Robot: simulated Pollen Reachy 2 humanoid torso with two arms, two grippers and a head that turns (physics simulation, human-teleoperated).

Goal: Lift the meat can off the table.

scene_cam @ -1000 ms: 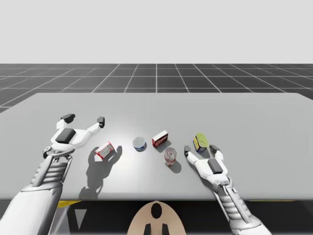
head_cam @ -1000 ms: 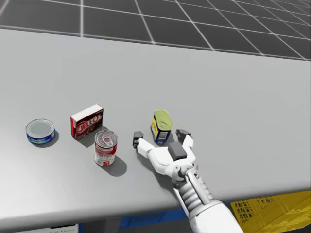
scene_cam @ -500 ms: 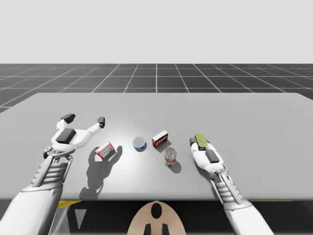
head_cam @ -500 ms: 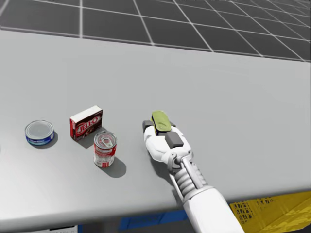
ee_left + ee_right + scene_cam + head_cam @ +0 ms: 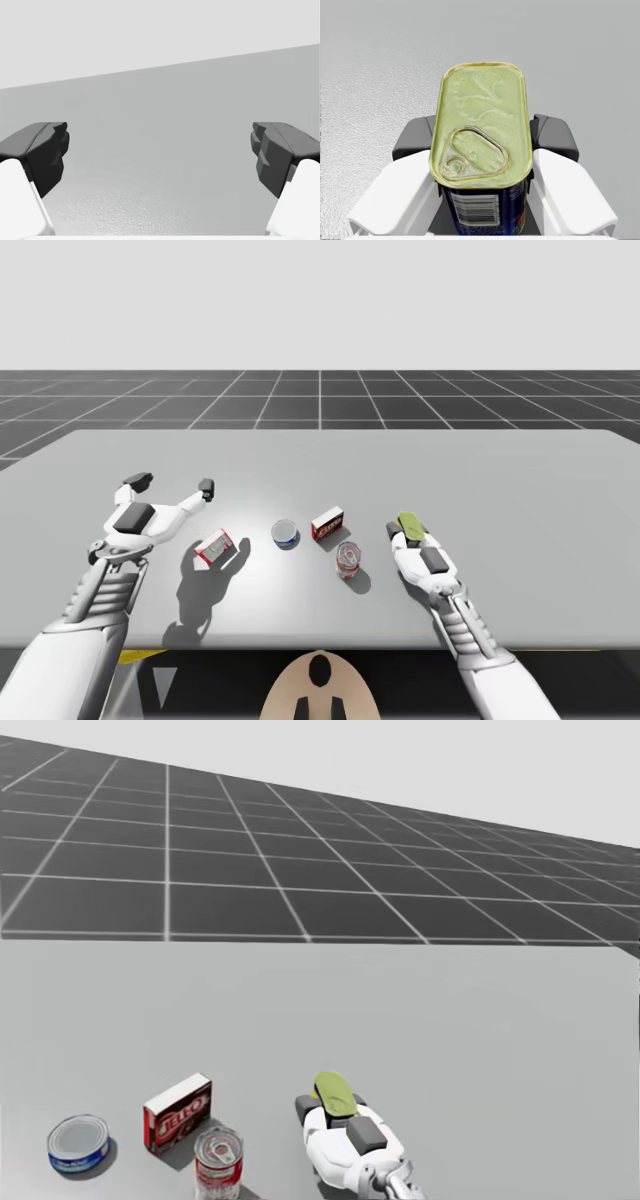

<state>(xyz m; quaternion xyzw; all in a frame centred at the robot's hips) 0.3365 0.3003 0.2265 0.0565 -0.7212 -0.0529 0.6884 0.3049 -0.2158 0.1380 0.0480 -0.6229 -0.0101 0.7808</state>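
Green-topped meat can [image 5: 481, 125] sits half hidden between right fingers [image 5: 554, 136].

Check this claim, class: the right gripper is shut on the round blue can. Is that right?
No. The right gripper is shut on the green-topped meat can, not the round blue can; the right wrist view shows its fingers pressing both sides.
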